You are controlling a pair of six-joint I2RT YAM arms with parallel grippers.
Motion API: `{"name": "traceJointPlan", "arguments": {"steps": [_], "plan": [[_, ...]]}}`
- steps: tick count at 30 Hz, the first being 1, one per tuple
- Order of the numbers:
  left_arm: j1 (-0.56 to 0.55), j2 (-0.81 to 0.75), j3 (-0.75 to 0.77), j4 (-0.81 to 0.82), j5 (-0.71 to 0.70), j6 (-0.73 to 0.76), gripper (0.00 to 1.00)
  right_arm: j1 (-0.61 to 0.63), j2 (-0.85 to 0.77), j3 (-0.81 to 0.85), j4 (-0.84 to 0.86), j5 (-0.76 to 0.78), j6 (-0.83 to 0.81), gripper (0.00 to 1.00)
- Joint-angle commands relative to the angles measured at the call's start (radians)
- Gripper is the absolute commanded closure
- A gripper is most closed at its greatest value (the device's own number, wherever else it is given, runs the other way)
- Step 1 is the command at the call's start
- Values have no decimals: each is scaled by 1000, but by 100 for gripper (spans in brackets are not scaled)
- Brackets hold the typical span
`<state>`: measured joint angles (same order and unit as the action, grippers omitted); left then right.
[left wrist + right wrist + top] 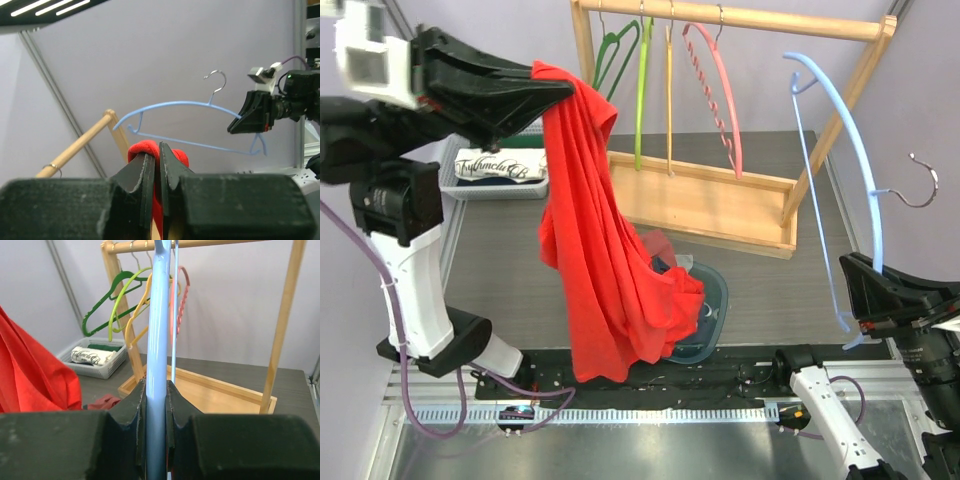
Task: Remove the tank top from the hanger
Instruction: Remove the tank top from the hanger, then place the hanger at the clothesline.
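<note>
Left gripper (563, 92) pinches red cloth tank top (600, 250) near upper edge; right gripper (155, 395) clamps light-blue plastic hanger (159, 315) near right edge.

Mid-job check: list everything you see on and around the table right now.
tank top: one, red, hanging from left claw.
blue hanger: one, light blue, bare, in right claw.
rack hangers: four, green, lime, yellow, pink, on wooden rack.
basket: one, white, far left, folded cloth inside.
bin: one, teal, partly hidden by tank top.
left claw: one, black, shut on tank top.
right claw: one, black, shut on blue hanger.
</note>
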<state>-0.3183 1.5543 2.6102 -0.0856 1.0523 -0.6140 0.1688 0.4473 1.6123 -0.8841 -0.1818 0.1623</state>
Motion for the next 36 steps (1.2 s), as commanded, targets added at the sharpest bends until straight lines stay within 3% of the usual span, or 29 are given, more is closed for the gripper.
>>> {"name": "traceJointPlan", "arguments": {"steps": [1, 5, 6, 8, 22, 29, 36], "plan": [[5, 42, -89, -92, -38, 229, 91, 6, 71, 24, 53, 120, 54, 99], [7, 92, 2, -7, -106, 300, 87, 6, 93, 9, 56, 120, 65, 99], [7, 84, -7, 22, -101, 298, 78, 6, 93, 5, 59, 117, 65, 99], [7, 87, -4, 53, -84, 286, 75, 6, 96, -9, 57, 122, 66, 99], [4, 130, 73, 286, -34, 99, 84, 6, 131, -43, 40, 99, 68, 99], [2, 132, -18, 271, 12, 138, 85, 6, 140, -57, 57, 74, 77, 99], [1, 196, 47, 297, -52, 237, 87, 6, 169, -31, 34, 97, 79, 99]]}}
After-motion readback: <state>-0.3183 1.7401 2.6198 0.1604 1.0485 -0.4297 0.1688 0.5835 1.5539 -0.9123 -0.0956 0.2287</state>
